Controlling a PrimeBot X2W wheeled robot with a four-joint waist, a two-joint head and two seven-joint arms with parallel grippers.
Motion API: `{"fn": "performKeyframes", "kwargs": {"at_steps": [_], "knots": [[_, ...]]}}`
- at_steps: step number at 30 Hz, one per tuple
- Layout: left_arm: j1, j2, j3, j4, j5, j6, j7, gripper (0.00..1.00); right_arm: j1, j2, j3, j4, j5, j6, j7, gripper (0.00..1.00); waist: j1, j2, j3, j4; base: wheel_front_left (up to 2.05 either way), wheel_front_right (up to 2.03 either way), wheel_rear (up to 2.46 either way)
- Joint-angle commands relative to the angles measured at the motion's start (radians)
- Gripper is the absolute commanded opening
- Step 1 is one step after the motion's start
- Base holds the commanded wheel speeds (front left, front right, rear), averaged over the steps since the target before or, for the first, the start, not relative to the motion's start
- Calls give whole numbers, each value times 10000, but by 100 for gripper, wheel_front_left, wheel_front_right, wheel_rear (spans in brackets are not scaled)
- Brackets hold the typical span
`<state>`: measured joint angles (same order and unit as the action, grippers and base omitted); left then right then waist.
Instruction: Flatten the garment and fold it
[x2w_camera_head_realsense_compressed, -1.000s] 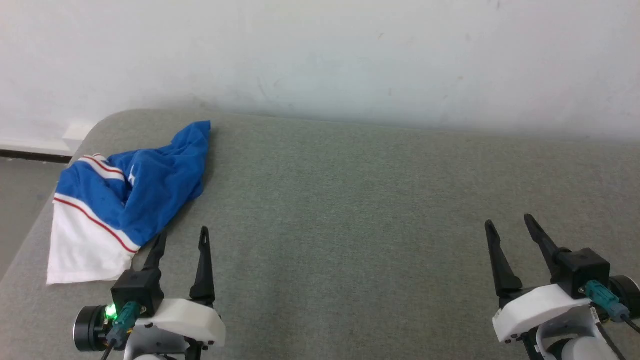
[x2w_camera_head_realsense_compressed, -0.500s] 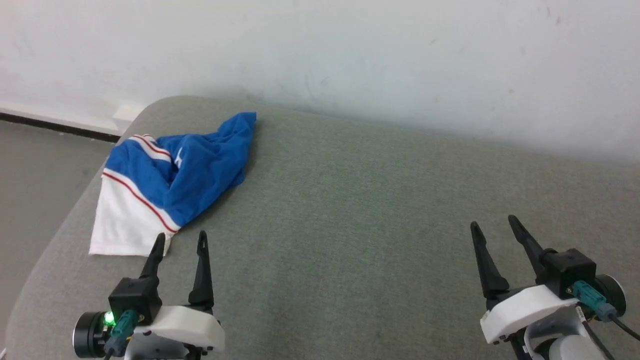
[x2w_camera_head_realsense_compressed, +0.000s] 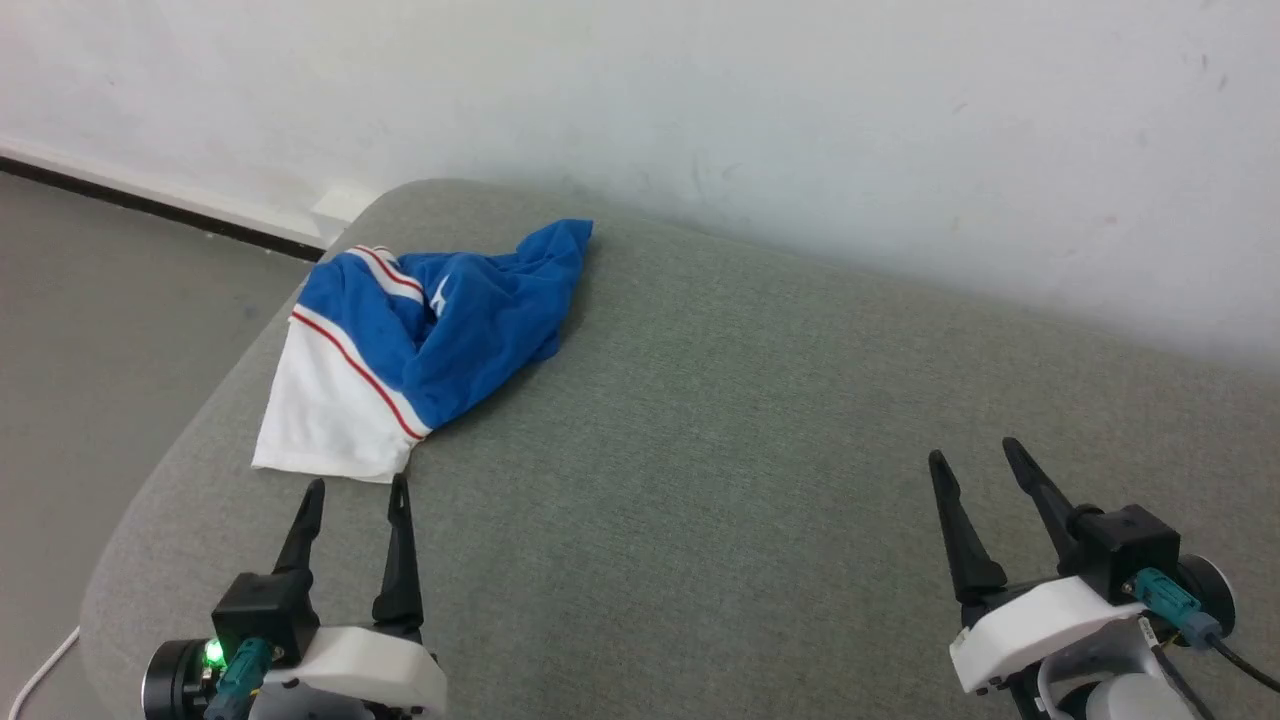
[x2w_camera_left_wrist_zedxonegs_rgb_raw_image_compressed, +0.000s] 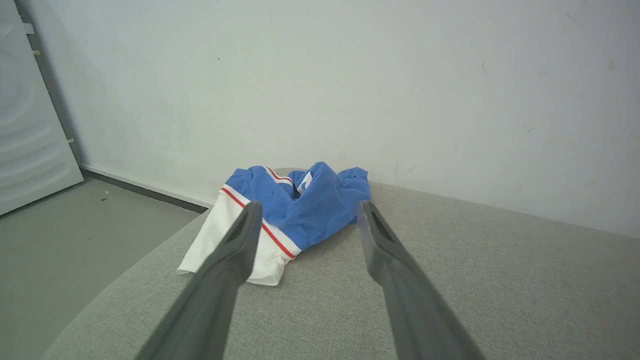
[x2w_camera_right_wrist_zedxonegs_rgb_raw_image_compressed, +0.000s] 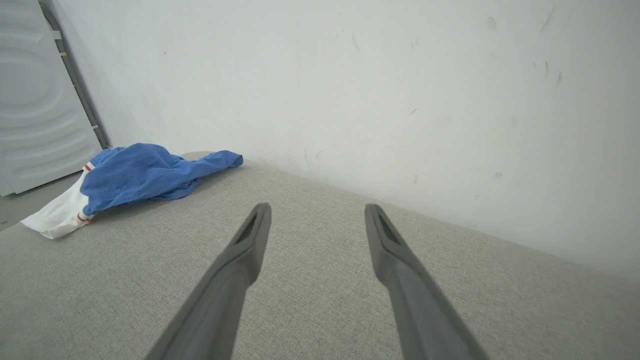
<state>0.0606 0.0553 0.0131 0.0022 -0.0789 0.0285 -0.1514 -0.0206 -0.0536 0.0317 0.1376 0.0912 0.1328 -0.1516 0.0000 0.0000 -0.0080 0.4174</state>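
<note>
**Head view.** Item: garment (x2w_camera_head_realsense_compressed: 440, 340), blue jersey w/ white sleeve and red-white trim, crumpled in a heap near the far L corner of the desk (x2w_camera_head_realsense_compressed: 700, 450) (grey fabric top).
- White sleeve end lies just beyond the tips of the L fingers (x2w_camera_head_realsense_compressed: 398, 510), not touching.
- L fingers spread apart, nothing btwn them.
- R fingers (x2w_camera_head_realsense_compressed: 950, 500) also spread, empty, well apart from garment, over bare desk.
- Wall (x2w_camera_head_realsense_compressed: 700, 100) behind.

**L wrist view.** Garment (x2w_camera_left_wrist_zedxonegs_rgb_raw_image_compressed: 280, 210) sits ahead of the fingers (x2w_camera_left_wrist_zedxonegs_rgb_raw_image_compressed: 240, 240).
- Blue bulk shows in the gap btwn the tips, white sleeve (x2w_camera_left_wrist_zedxonegs_rgb_raw_image_compressed: 215, 240) behind the L-hand finger.
- No contact seen. Fingers wide, empty.

**R wrist view.** Garment (x2w_camera_right_wrist_zedxonegs_rgb_raw_image_compressed: 145, 172) far off to the L of the fingers (x2w_camera_right_wrist_zedxonegs_rgb_raw_image_compressed: 250, 240), near the desk edge.
- Fingers wide, holding nothing, bare desk beneath.
</note>
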Motion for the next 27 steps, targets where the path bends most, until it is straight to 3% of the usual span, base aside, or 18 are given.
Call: {"fn": "performKeyframes", "kwargs": {"at_steps": [1,27], "knots": [[125,-31,62,24,-123,58,-94,100,-192,19,18,46,89,-13,-93,100,0,0,-23,115,0,0,0],[398,-42,43,119,-453,158,-636,100,-300,27,160,330,270,-17,-635,100,0,0,-116,1449,0,0,0]]}}
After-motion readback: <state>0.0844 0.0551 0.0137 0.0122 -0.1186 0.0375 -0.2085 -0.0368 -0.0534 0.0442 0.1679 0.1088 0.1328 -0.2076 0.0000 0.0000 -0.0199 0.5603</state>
